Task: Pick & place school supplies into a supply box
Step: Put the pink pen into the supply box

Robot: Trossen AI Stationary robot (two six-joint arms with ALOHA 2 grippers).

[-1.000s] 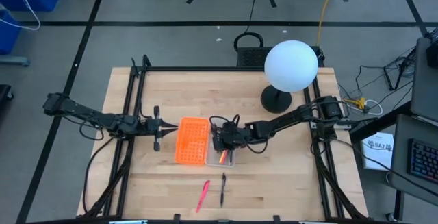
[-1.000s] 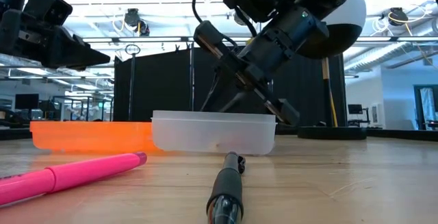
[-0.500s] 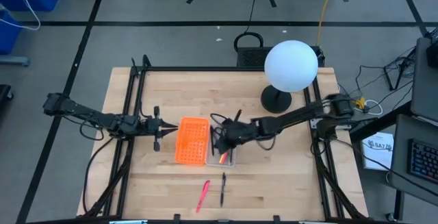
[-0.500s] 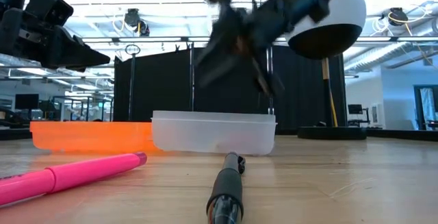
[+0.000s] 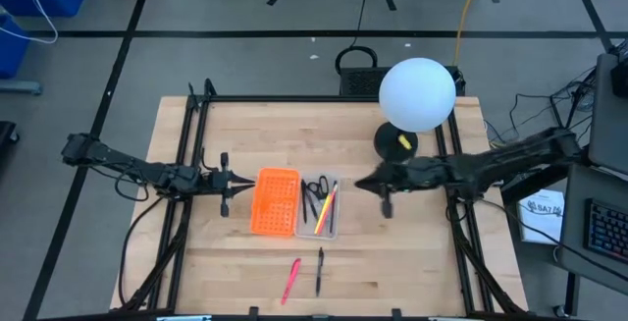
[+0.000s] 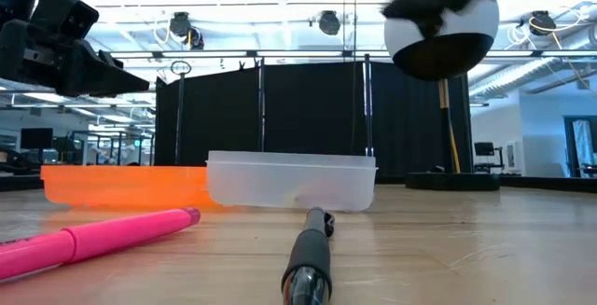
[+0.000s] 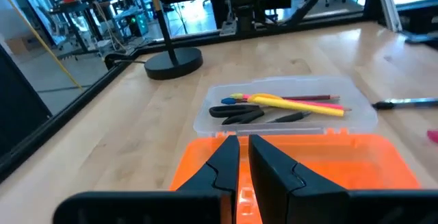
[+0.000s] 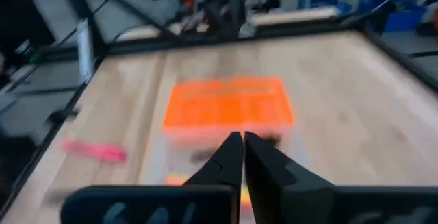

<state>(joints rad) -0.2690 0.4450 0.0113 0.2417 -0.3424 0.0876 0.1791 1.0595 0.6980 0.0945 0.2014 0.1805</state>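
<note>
The clear supply box [image 5: 320, 207] sits mid-table, its long side against the orange perforated tray [image 5: 274, 201]. In the box lie black-handled scissors [image 7: 238, 113], a yellow pen [image 7: 294, 103], a pink pencil [image 7: 327, 101] and a black pen [image 7: 291, 117]. A pink pen [image 5: 292, 280] and a black pen [image 5: 320, 271] lie on the table toward the near edge. My right gripper [image 5: 359, 185] hovers shut to the right of the box, touching nothing. My left gripper [image 5: 224, 180] waits slightly open, left of the orange tray.
A lamp with a white globe [image 5: 417, 93] and a black round base [image 5: 395, 142] stands at the far right of the table, just behind my right arm. Black frame rails [image 5: 191, 154] run along the table's left and right sides. Bare wood lies right of the box.
My right gripper has risen out of the supply box and drawn back toward the table's right edge, levelling out from its downward tilt. The scissors and pens in the box now show uncovered. The box, the tray and the pens on the table have stayed put.
</note>
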